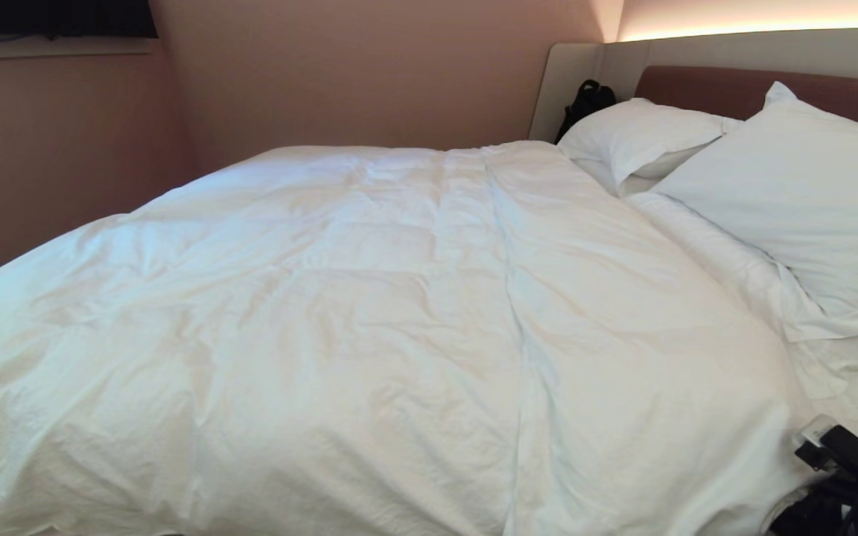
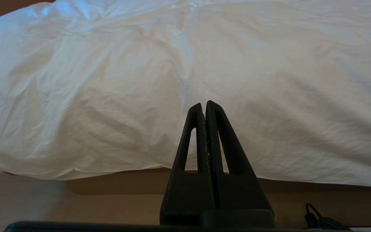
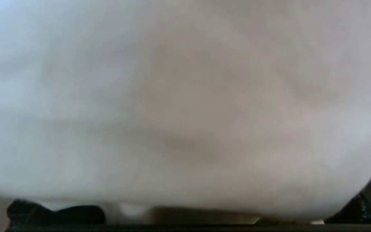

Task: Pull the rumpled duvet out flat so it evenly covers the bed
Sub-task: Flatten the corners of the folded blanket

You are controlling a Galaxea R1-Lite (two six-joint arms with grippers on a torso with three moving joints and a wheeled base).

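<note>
Duvet flat; R pincer by edge.

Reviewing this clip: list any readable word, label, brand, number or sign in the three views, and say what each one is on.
None: no text, label, brand or number can be read in any view.
Wrinkled white quilted duvet: plain, no print or tag showing.
Two white pillows: plain.
Brown and beige padded headboard: no sign.
Black left gripper, fingers shut: no marking.
Right wrist view: blurred white fabric only, nothing legible.
</note>
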